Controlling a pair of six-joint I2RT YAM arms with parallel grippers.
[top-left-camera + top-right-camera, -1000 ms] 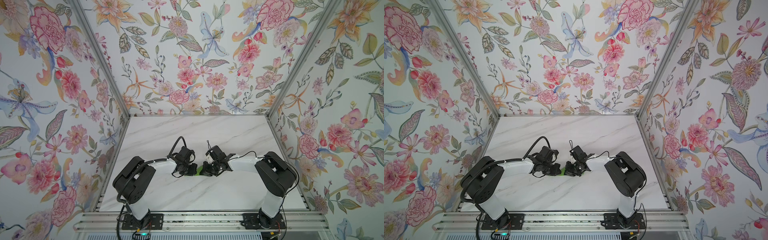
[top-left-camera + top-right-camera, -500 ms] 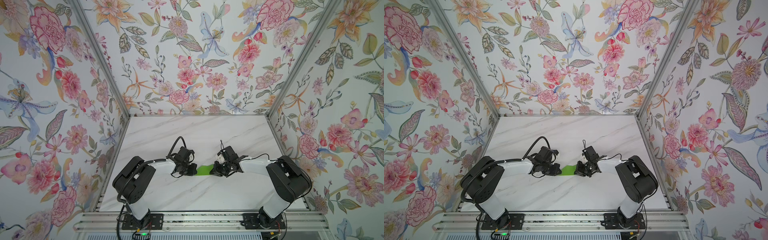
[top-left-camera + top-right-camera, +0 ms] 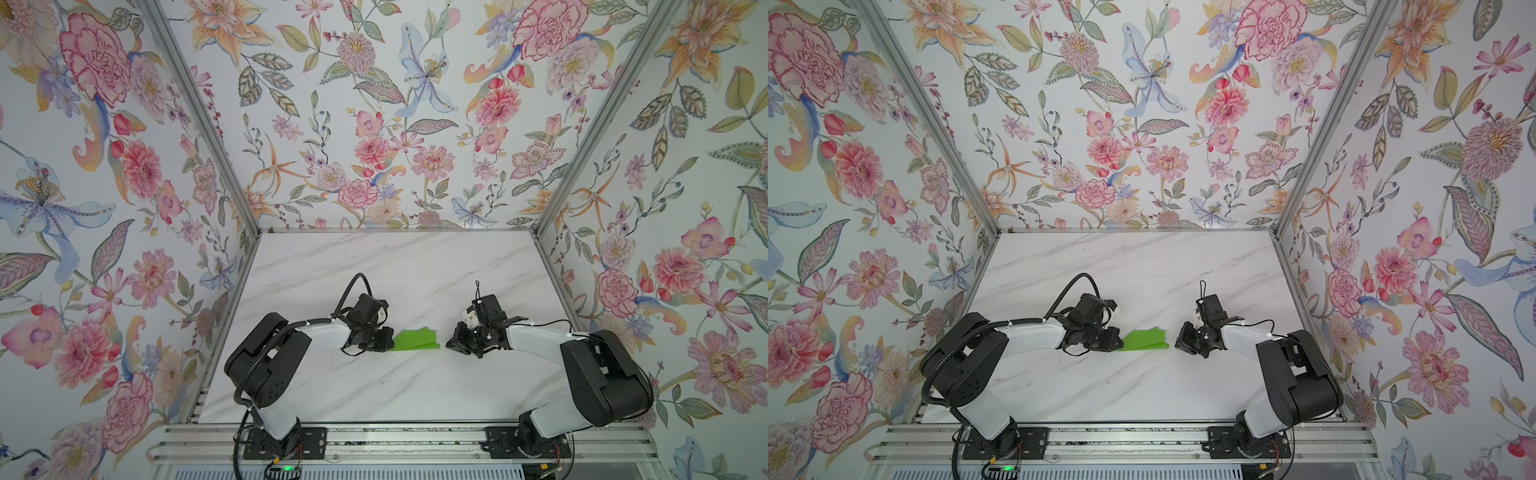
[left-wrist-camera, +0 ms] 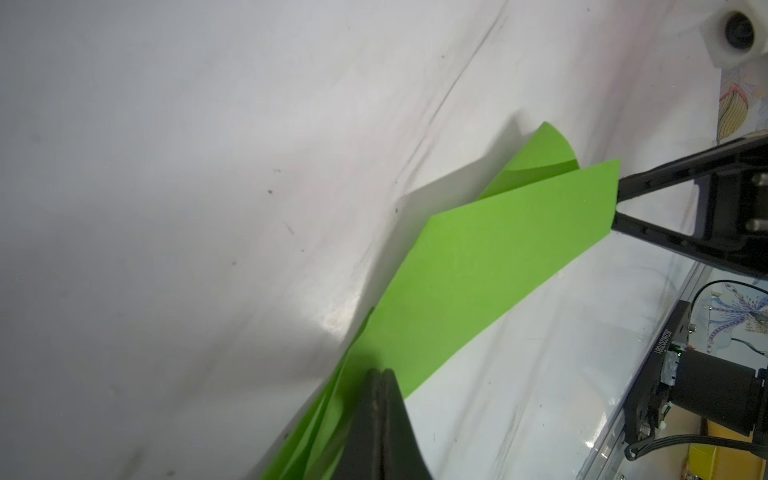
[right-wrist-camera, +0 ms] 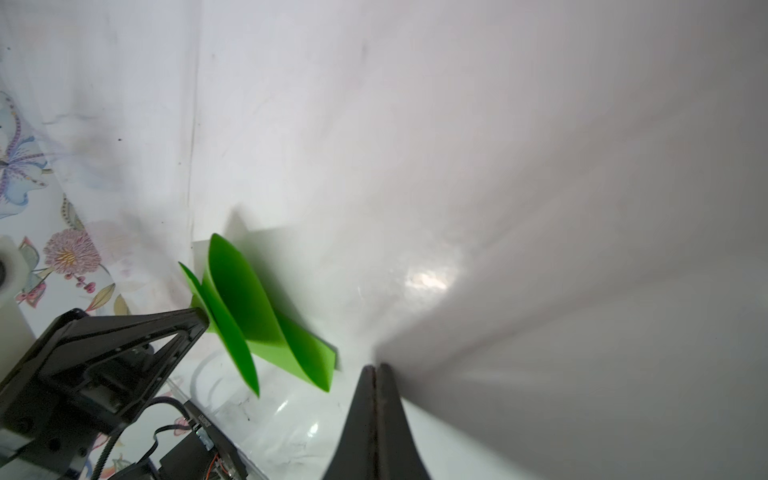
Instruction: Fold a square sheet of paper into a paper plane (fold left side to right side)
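left claw: clamped shut on one end of bright green folded paper plane
right claw: closed, empty, just beside the other end, small gap
plane position: centre of white marble table, between both claws, flaps splayed apart

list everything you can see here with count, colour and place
plane: 1, green, table centre, flaps raised
table: 1, white marble, under everything
walls: 3, floral, left, back and right of the table
rail: 1, silver, along the table's front edge
left gripper: 1, black, shut, at the plane's left end
right gripper: 1, black, shut, just off the plane's right end, not touching
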